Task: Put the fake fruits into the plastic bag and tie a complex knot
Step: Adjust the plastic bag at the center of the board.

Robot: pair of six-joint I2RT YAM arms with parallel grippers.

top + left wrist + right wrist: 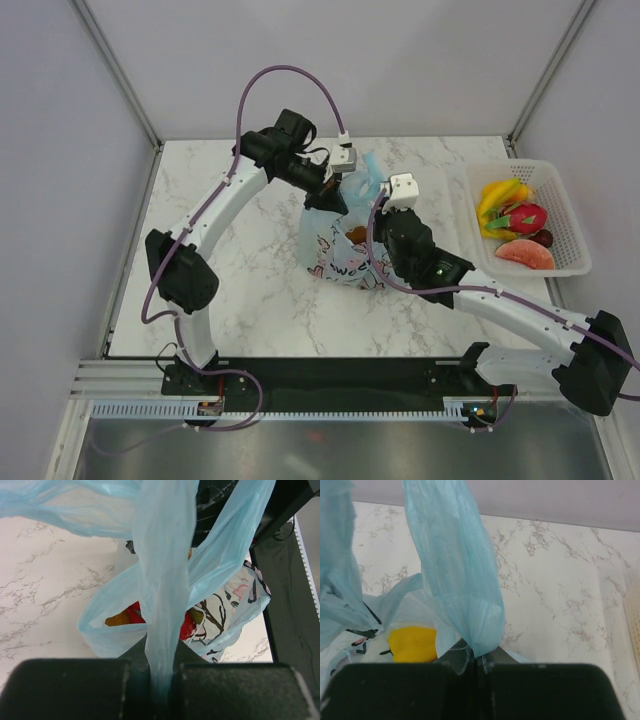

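The light-blue plastic bag with pink doodles stands mid-table. My left gripper is shut on one handle loop and holds it up at the bag's far side. My right gripper is shut on the other handle loop at the bag's right. Inside the bag I see red and orange fruits in the left wrist view and a yellow fruit in the right wrist view. Yellow bananas, a pink dragon fruit, an orange-red slice and a dark ball lie in the basket.
A white mesh basket stands at the table's right edge. Grey walls and metal posts enclose the marble table. A black rail runs along the near edge by the arm bases.
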